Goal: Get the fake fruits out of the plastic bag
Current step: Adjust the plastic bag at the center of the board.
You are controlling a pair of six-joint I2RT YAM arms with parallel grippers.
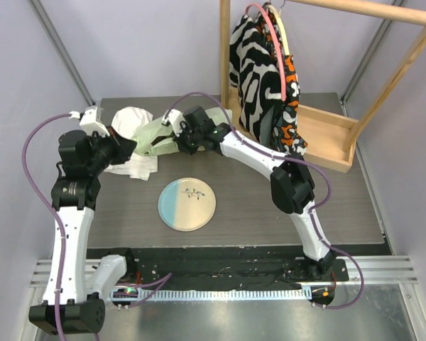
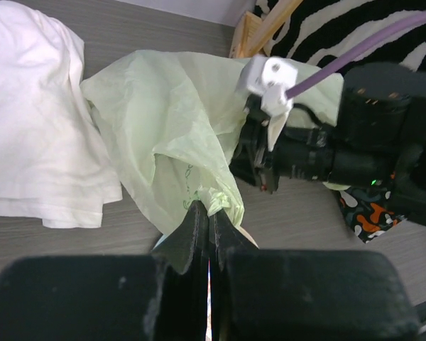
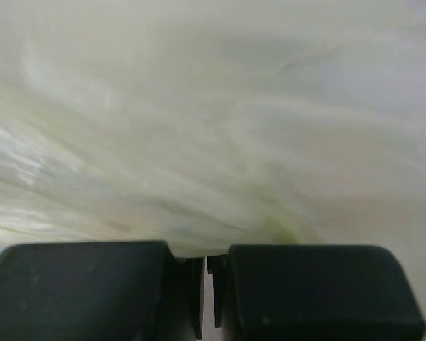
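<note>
seemingly to stretch its mouth apart, left gripper (image 2: 209,213) pinches a plastic bag (image 1: 153,135) fold near the table's (image 1: 270,206) far edge; right gripper (image 3: 207,273) nips film opposite; fruits hidden.

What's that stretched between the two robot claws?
The pale green plastic bag, seen best in the top view. The left gripper pinches one end; the right gripper appears shut on the other side.

White arms (image 1: 69,234), black joints (image 1: 292,186), purple cables (image 2: 355,55)
</note>
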